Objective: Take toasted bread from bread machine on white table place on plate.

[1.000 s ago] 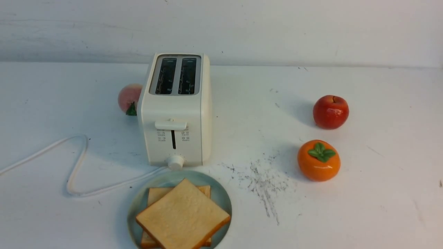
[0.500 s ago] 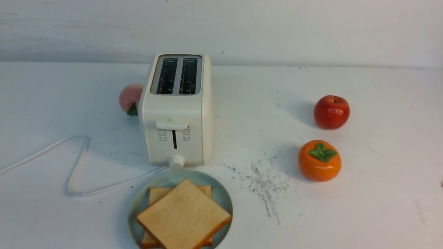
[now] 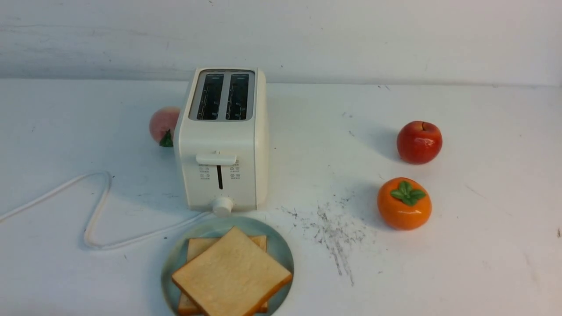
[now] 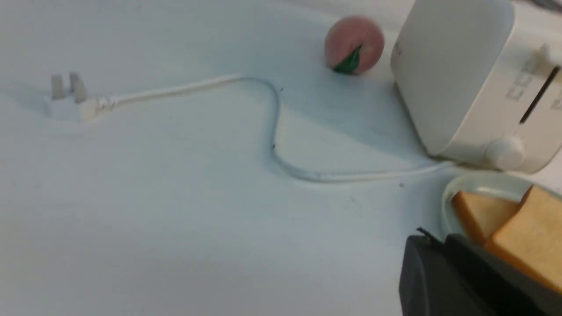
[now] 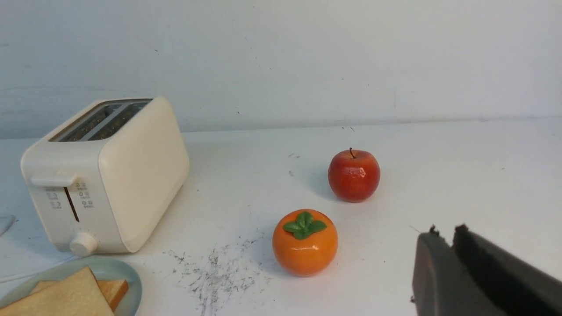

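Toast: two square slices, pale tan faces, orange-brown crusts. Upper slice [image 3: 232,272] lies flat, turned cornerwise over lower slice [image 3: 199,245]. Both on plate [image 3: 281,245], round, shallow, pale blue-green, sitting between left fingers [image 4: 415,272] and right fingers [image 5: 430,267], touching neither. Near edge cut off in front view. Bread machine [image 3: 224,136]: boxy cream-white, upright, farther forward than both sets of fingers, just behind plate. Two dark slots on top, front lever at top of its track, round knob below. Counter [image 3: 461,272]: flat white, dark scuffs, extends beyond both sets of fingers.
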Available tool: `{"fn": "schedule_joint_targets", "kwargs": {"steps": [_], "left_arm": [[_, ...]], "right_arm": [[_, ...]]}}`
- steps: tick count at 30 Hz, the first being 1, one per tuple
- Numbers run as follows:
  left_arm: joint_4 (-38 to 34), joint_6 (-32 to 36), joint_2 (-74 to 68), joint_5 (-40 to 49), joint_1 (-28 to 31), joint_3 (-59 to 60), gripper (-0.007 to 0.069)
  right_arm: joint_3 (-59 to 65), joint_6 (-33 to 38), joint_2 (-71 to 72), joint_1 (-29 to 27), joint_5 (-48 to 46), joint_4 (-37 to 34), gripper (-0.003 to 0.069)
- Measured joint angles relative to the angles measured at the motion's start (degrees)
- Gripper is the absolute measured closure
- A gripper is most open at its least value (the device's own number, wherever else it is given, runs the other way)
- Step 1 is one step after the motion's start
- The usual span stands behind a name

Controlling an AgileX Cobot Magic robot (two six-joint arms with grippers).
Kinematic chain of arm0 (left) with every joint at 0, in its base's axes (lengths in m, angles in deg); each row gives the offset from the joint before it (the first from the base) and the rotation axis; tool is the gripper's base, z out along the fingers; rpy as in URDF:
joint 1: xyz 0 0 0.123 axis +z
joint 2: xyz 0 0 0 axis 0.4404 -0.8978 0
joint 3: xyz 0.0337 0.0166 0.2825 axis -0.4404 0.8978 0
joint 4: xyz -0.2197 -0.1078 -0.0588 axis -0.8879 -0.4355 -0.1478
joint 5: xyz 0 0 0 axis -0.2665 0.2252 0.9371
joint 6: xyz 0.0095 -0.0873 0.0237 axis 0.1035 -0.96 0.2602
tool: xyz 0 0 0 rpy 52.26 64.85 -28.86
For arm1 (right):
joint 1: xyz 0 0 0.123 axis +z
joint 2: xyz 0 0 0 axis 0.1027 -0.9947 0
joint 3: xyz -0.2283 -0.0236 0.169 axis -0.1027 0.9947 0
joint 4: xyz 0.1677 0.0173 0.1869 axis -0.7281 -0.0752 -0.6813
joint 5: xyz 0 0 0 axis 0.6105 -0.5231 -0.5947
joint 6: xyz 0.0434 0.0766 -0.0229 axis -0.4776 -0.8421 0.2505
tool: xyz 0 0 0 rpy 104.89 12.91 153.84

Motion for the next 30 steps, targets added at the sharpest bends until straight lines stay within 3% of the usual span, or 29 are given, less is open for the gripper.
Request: {"fn": "schedule_joint_targets", "kwargs": {"steps": [30], "left_arm": [[0.24, -0.17, 0.00, 3.07, 0.12, 0.30, 0.0560]], "right_arm": [[0.30, 1.03, 0.00, 0.00, 0.26, 0.90, 0.0554]]}}
